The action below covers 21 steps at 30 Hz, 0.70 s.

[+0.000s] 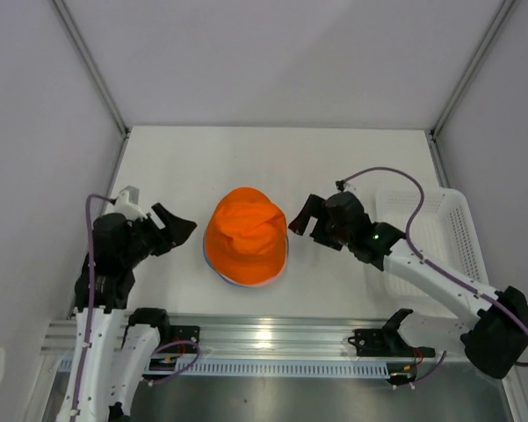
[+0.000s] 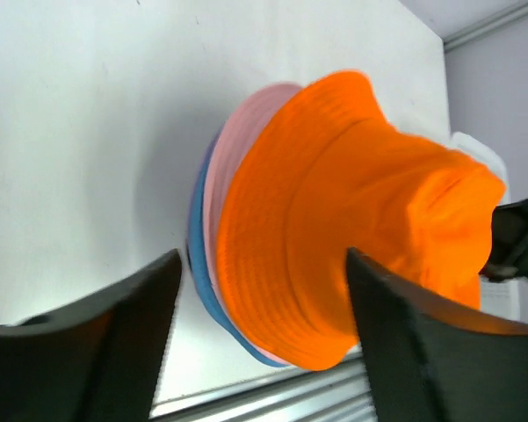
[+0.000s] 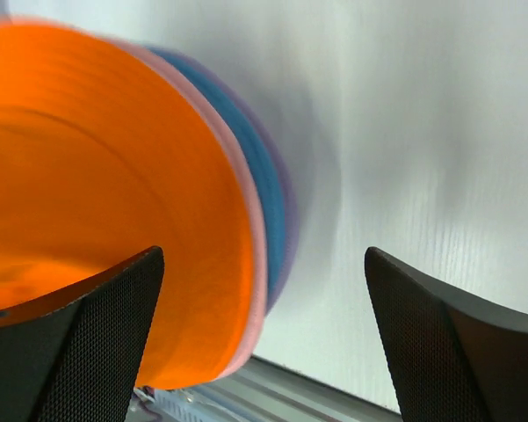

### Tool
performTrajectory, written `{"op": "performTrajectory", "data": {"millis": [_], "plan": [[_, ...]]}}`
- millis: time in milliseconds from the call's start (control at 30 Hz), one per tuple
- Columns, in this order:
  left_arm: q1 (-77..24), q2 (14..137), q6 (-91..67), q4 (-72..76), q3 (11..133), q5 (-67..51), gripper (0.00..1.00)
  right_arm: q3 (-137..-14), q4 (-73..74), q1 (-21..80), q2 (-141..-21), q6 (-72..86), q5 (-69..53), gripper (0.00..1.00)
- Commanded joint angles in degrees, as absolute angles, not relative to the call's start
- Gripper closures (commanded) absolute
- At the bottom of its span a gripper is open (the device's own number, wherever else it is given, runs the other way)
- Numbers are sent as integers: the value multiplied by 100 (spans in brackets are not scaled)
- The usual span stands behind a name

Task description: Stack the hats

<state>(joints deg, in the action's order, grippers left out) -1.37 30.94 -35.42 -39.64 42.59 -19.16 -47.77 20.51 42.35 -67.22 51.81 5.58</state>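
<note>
Stacking looks done, orange hat (image 1: pixel 246 236) topmost; left gripper (image 1: pixel 181 226) and right gripper (image 1: pixel 299 220) flank it, jaws apart, empty

The orange hat (image 1: pixel 246 236) hides the crowns of the pink hat (image 2: pixel 228 167), blue hat (image 2: pixel 200 264) and lavender hat (image 3: pixel 287 200); only brim edges show, blurred in the right wrist view.

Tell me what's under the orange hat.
Under the orange hat, the brim edges of a pink hat, a blue hat and, faintly, a lavender hat peek out, stacked in that order downward. Their crowns are covered and cannot be seen.
</note>
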Motion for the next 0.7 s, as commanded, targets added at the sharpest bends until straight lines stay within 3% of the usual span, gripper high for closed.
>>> {"op": "performTrajectory", "data": {"millis": [0, 33, 167, 367, 667], "plan": [[-149, 3330, -2763, -4305, 5244, -1530, 17, -5718, 2855, 3772, -6259, 4528, 878, 1], [-149, 3409, -2638, -4368, 5595, -1442, 1, -5887, 2978, 3614, -6162, 4187, 879, 0], [-149, 4014, -1778, -4588, 6852, -1169, 0, -6827, 3348, 2377, -6152, 3192, 572, 0], [-149, 4658, -1100, -4650, 7944, -1116, 0, -7971, 3428, 1469, -6486, 1682, 588, 0], [-149, 4307, -940, -3850, 7190, -1327, 1, -7260, 2716, 1116, -6206, 1072, 327, 0]]}}
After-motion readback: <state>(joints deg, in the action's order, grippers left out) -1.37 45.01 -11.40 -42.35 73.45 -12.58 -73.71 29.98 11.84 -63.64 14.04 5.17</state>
